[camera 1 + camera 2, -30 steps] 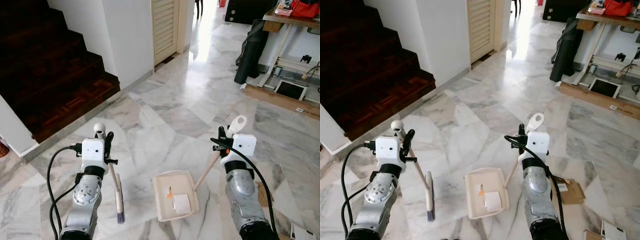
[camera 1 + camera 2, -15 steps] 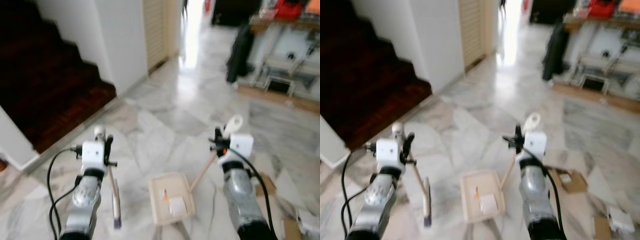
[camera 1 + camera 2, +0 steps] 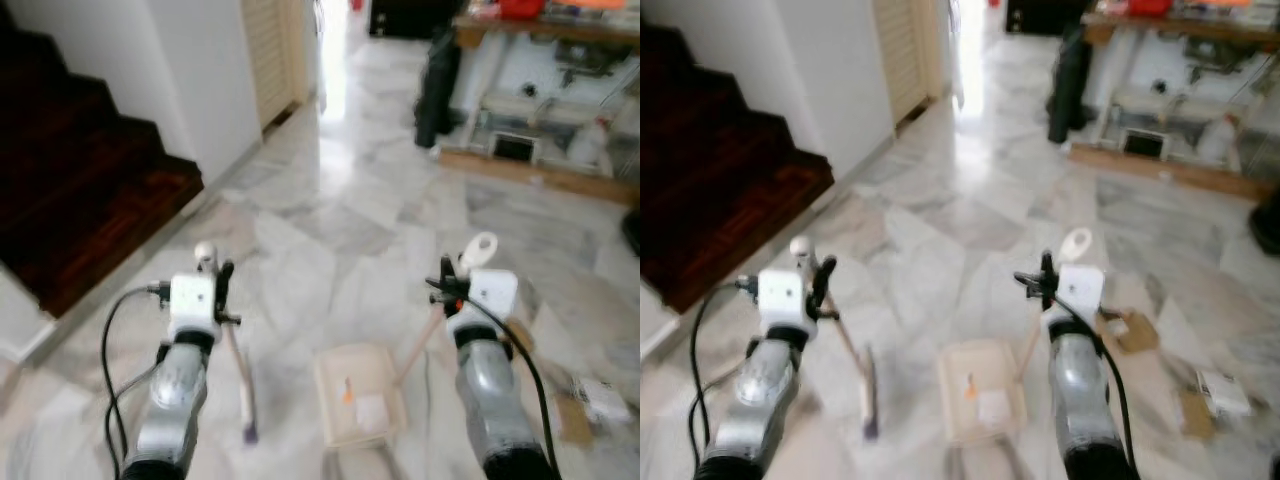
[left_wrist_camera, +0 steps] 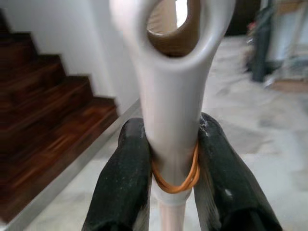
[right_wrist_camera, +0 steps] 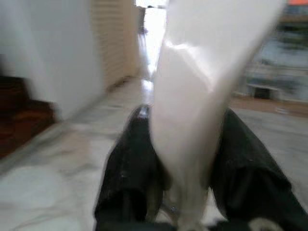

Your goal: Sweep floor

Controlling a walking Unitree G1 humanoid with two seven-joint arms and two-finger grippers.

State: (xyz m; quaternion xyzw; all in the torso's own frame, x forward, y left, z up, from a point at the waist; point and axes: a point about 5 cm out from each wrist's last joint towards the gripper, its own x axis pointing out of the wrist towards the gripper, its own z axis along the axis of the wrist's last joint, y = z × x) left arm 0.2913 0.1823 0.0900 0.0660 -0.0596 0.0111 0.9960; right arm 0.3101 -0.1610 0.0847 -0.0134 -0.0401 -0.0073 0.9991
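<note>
L fingers (image 4: pixel 122 192): clamped tight on your broom handle (image 4: pixel 175 110), one black pad each side, orange rubber band looped round the handle between them.
R fingers (image 5: pixel 132 178): closed on the dustpan handle (image 5: pixel 202 96), gripping both sides; pic is blurry but the pinch reads clear.
L gripper (image 3: pixel 213 285): up in front of you on the left, handle's white top poking just above it.
R gripper (image 3: pixel 452 287): same height on the right, white loop end of the handle sticking up beside it.
Broom (image 3: pixel 240 375): hangs down from L gripper, shaft slanting in toward centre, bristle end low near the floor (image 3: pixel 330 240).
Dustpan (image 3: pixel 358 395): cream tray low between your two arms, its stick running up-right to R gripper. You've got a white scrap and a small orange bit lying in it.
Floor: grey-white marble, glare down the corridor ahead.
Stairs (image 3: pixel 70 190): dark wood, far left, beside a white wall.
Table (image 3: pixel 1160 40): cluttered, far right, dark bag leaning near it.
Litter: cardboard bits (image 3: pixel 1130 330) on the floor just right of your R arm.
</note>
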